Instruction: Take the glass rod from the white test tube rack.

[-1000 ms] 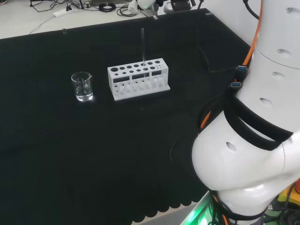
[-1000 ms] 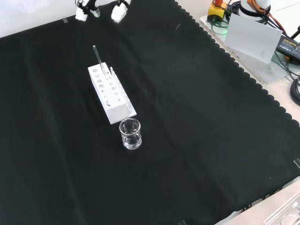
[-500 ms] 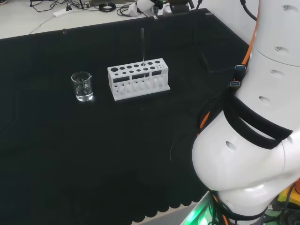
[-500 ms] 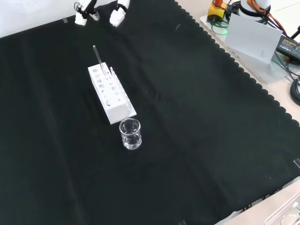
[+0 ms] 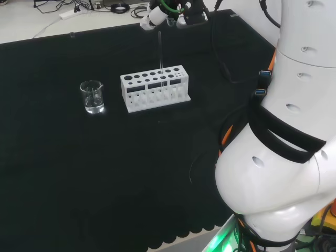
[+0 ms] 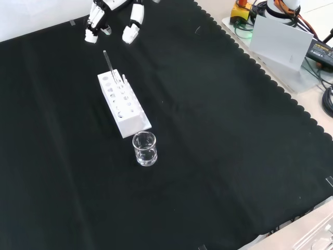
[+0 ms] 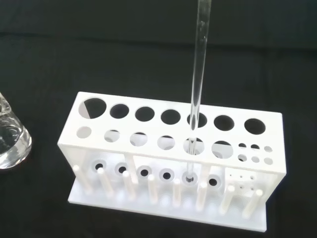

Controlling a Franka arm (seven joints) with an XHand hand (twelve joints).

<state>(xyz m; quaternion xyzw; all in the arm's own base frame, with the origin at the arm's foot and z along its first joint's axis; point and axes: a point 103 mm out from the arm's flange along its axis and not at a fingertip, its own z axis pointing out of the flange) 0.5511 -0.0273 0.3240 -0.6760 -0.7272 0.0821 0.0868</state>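
The black-clothed tabletop (image 6: 218,156) spreads across the head and front views, and the arm's white links (image 5: 283,157) bulk large at the right of the head view.

The white test tube rack (image 6: 123,103) stands on the cloth in the middle of the tabletop. In the wrist view the rack (image 7: 168,163) shows two rows of round holes in its top plate, a cluster of small holes at one end, and a row of pegs along its base.

The hand (image 6: 112,18) comes in from the top of the front view, above and beyond the far end of the rack; in the head view the hand (image 5: 168,13) hangs over the cloth behind the rack. Its fingers (image 6: 132,26) are straight and spread apart, pointing down, holding nothing.

A small clear beaker (image 5: 92,96) stands apart from the rack, to its left in the head view; in the front view the beaker (image 6: 144,148) sits just in front of the rack's near end. The wrist view shows some clear liquid in the beaker (image 7: 11,141).

The glass rod (image 5: 160,52) stands nearly upright in a hole of the rack. In the wrist view the rod (image 7: 197,89) passes through a hole in the nearer row, third from the end with the small holes, down to the base. In the front view the rod (image 6: 109,65) rises from the rack's far end, and its top lies below the fingertips, clear of them, untouched.
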